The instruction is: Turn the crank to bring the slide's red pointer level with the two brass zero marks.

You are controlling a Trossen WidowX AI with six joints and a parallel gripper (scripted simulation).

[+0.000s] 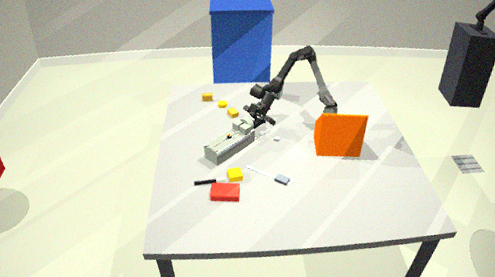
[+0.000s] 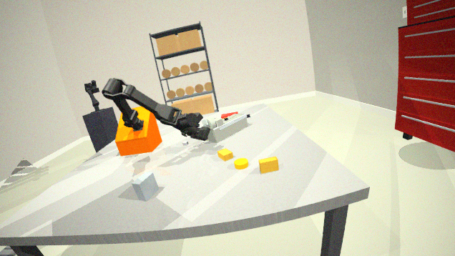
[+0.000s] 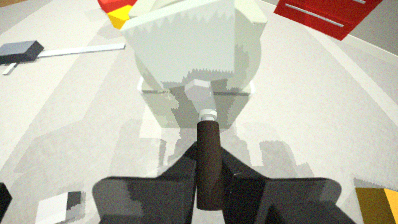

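The grey slide machine (image 1: pixel 227 145) (image 2: pixel 230 126) (image 3: pixel 190 45) lies on the table (image 1: pixel 318 212) left of centre. Its small red pointer (image 1: pixel 229 135) sits partway along the slide. The brass zero marks are too small to make out. The crank is at the machine's far end. Its dark brown handle (image 3: pixel 208 137) points towards the wrist camera. My gripper (image 1: pixel 258 122) (image 2: pixel 204 134) (image 3: pixel 204 145) is at that end and is shut on the handle, one finger on each side.
An orange block (image 1: pixel 338 135) (image 2: pixel 137 137) stands right of the arm. Three yellow pieces (image 1: pixel 222 103) (image 2: pixel 241 163) lie beyond the crank end. A yellow cube (image 1: pixel 234 174), red block (image 1: pixel 224 191), black pen (image 1: pixel 204 182) and grey-headed tool (image 1: pixel 281 179) lie in front. A small white cube (image 1: pixel 276 138) (image 3: pixel 55 207) lies nearby.
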